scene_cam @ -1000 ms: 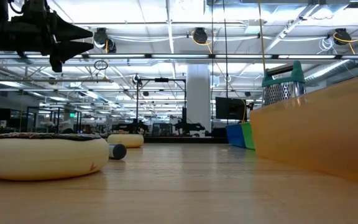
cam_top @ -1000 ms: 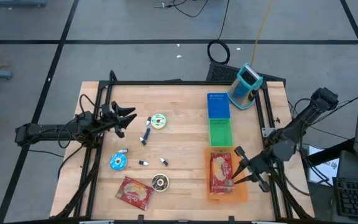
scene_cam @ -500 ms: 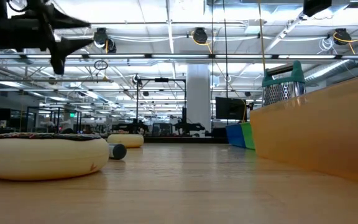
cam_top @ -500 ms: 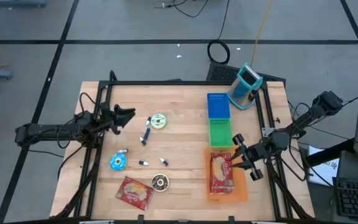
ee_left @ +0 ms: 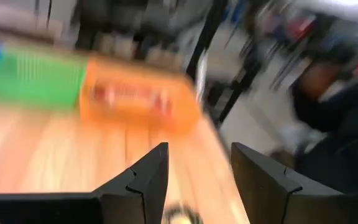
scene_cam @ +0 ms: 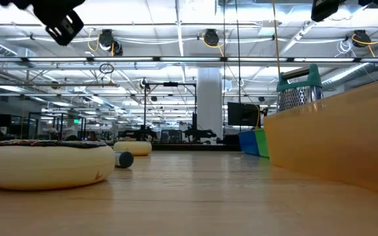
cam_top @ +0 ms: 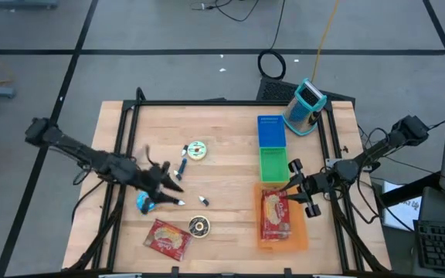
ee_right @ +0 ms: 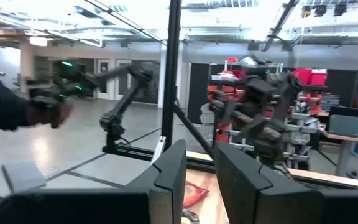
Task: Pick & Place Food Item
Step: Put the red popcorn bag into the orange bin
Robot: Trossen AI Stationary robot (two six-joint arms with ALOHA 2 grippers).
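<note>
red snack packet (cam_top: 275,216) lying flat inside orange bin (cam_top: 300,239).

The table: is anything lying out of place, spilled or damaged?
Nothing looks spilled or damaged. One red packet lies in the orange bin, a second red packet lies loose near the table's front edge, and small items are scattered on its left half.

Left gripper (cam_top: 172,191) swung inward — (right gripper (cam_top: 293,185) moved sideways).
</note>
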